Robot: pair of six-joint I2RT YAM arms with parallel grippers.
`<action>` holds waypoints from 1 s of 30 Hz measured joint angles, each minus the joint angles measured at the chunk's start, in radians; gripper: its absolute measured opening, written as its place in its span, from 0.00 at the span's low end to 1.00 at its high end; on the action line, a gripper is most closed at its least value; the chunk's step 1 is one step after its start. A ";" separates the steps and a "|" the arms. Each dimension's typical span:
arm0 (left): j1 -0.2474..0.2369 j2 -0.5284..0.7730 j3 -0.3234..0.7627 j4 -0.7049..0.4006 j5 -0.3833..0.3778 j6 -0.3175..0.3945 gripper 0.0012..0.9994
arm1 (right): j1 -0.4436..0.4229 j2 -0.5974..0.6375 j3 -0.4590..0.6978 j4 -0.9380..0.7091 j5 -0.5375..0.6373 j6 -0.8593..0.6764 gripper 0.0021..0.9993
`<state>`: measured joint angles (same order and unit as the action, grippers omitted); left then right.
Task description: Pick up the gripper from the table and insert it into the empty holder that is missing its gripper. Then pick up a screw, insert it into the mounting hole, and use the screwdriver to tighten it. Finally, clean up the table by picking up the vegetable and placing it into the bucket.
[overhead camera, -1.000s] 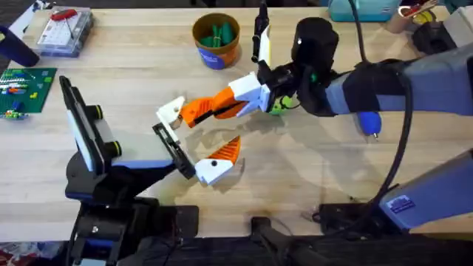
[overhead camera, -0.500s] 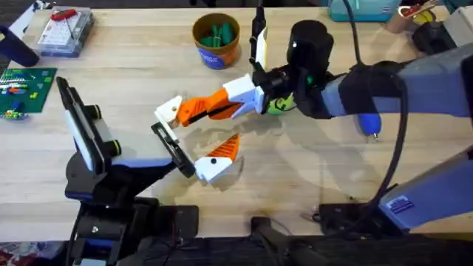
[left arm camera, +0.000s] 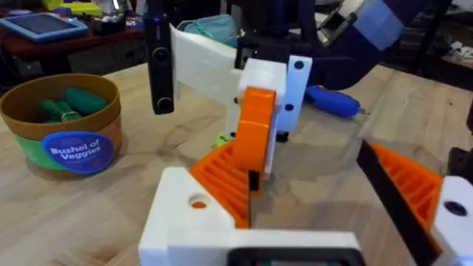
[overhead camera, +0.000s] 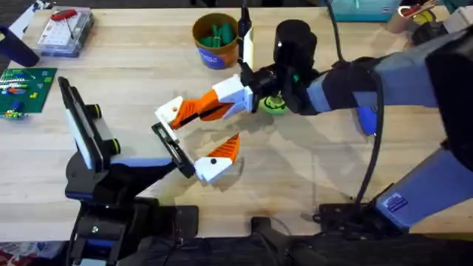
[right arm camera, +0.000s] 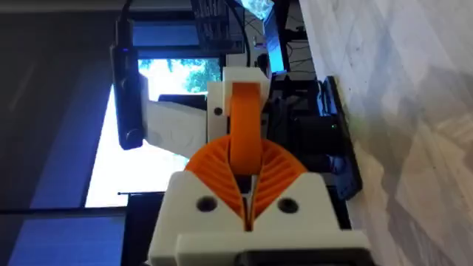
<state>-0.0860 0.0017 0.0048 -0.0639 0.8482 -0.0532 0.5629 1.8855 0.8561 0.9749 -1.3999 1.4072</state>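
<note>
Insertion is the step in hand: the right end effector (overhead camera: 194, 111) pinches the gripper (overhead camera: 171, 111), the loose orange finger with its white blocky base, and holds it above the worktop (overhead camera: 133, 74) on the upper end of the holder (overhead camera: 171, 148). The holder is the thin black bracket bar at the tip of the left arm, which lies low from the lower left; its lower end already carries a matching orange finger (overhead camera: 218, 159) on a white base. I cannot tell how the left end effector is set, since that bar is all that shows at its tip.

By my judgement the white base is already in place, as it sits on the bar's upper end and looks to be touching it. The next move calls for holding the base steady on the bracket for the screw, without knocking the mounted finger.

From the lower right, the right arm reaches across the middle, forearm roughly level, wrist turned so its orange pads point toward the left arm.

Screw and screwdriver work are not yet begun. The vegetable (overhead camera: 273, 105), lime green, lies on the worktop under the right wrist, well apart from the bucket (overhead camera: 216, 46), which holds dark green pieces.
</note>
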 joint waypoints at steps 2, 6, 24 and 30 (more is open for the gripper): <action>0.001 0.000 0.000 0.000 -0.004 0.000 0.99 | 0.003 0.011 0.013 0.000 -0.004 0.004 0.02; 0.001 0.000 0.000 0.000 -0.007 0.000 0.99 | 0.003 0.017 0.023 0.000 -0.010 0.007 0.02; 0.001 0.000 0.000 0.004 -0.015 0.010 0.99 | -0.006 0.074 0.106 -0.010 -0.068 0.006 0.02; 0.001 0.000 0.000 0.001 -0.015 0.010 0.99 | -0.006 0.091 0.118 -0.008 -0.063 0.007 0.02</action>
<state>-0.0853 0.0017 0.0048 -0.0629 0.8330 -0.0433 0.5574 1.9768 0.9743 0.9666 -1.4630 1.4139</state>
